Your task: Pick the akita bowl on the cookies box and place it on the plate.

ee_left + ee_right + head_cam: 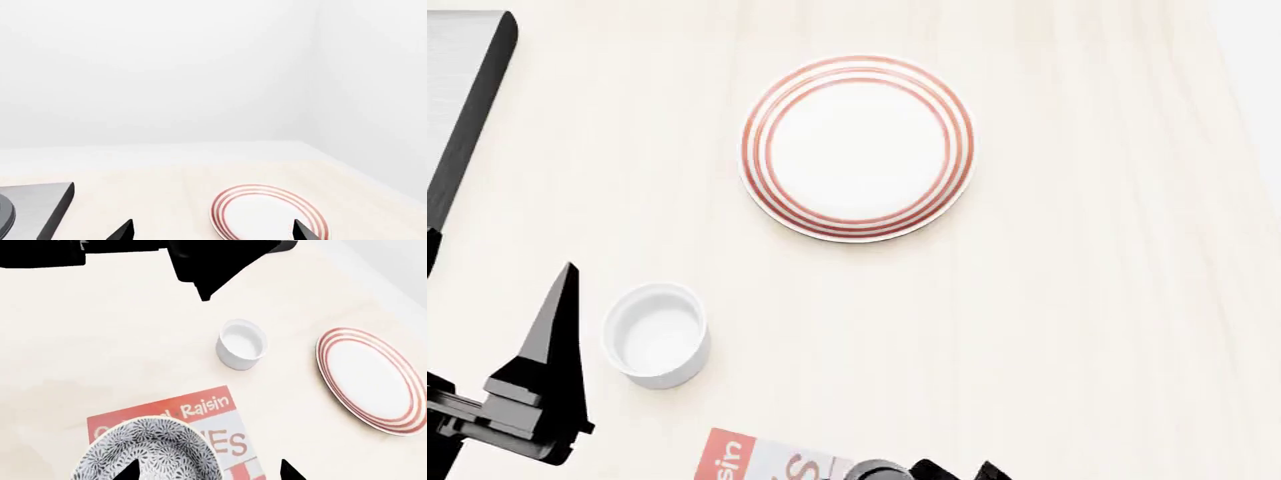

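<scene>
Hovering over the akita bowl (148, 450), the right end effector (210, 471) is standing released, its two dark fingertips (127, 471) spread wide, one over the bowl's speckled wall and the other out past the rim over the cookies box (203, 430). The bowl is sitting directly beneath it on the carton, not yet gripped. To do this step well, I judge the end effector should be coming down so that one finger goes inside the pale hollow and the other outside the wall, pinching the rim squarely; clenching off-centre could be tipping the bowl or sliding the flat carton across the bench (100, 350). The lift should be going straight up before any sideways travel.

Farther out from the end effector, beyond the carton, the small white cup (241, 344) is standing on the bench, and off to one side of it the plate (370, 380) with its red rings is lying bare, well apart from the bowl. The carry should be passing clear of the cup.

The left end effector (212, 231) is also standing released, holding nothing, with the plate just ahead of it.

The red-and-white carton is reading "Raisin" and the letters "ES"; the bowl is covering the remainder.
</scene>
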You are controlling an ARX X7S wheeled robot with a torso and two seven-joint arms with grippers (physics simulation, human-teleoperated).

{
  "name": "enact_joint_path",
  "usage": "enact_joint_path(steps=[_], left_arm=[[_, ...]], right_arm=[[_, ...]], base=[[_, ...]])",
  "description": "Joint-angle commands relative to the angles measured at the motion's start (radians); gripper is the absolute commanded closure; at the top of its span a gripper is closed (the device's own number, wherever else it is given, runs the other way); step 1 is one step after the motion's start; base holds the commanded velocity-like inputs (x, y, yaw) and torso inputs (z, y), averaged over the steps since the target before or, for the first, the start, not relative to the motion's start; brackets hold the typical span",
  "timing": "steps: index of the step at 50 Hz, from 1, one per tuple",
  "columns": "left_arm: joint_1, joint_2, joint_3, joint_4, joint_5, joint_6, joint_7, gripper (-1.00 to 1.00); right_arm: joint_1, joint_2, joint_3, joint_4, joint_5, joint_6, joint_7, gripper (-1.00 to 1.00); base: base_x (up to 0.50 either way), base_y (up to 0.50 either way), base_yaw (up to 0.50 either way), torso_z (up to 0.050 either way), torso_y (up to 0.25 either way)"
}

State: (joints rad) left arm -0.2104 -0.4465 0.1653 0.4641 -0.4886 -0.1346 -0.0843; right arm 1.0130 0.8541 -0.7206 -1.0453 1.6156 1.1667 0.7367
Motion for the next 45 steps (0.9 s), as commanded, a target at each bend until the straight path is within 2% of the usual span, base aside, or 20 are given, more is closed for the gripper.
enact_joint_path(steps=[1,11,23,45], left_arm=[[0.0,-0.005,0.004,0.004,-0.001,0.0,0.0,-1.0],[0.003,-0.009,0.004,0.006,-0.002,0.004,0.001,-1.0],[0.004,-0.009,0.007,0.001,0.002,0.009,0.0,-1.0],[0.011,-0.012,0.01,-0.003,0.008,0.024,-0.001,-1.0]], right_arm=[[-0.021,-0.116,0.068,0.002,0.207,0.149,0.133,-1.0],[0.05,-0.18,-0.013,0.014,0.312,0.164,0.256,-1.0],[0.013,-0.254,-0.086,0.011,0.323,0.199,0.319,-1.0],[-0.032,-0.263,-0.183,0.111,0.276,0.279,0.317,-1.0]], base=[[0.0,0.0,0.0,0.0,0.0],[0.0,0.0,0.0,0.0,0.0],[0.0,0.0,0.0,0.0,0.0],[0.0,0.0,0.0,0.0,0.0]])
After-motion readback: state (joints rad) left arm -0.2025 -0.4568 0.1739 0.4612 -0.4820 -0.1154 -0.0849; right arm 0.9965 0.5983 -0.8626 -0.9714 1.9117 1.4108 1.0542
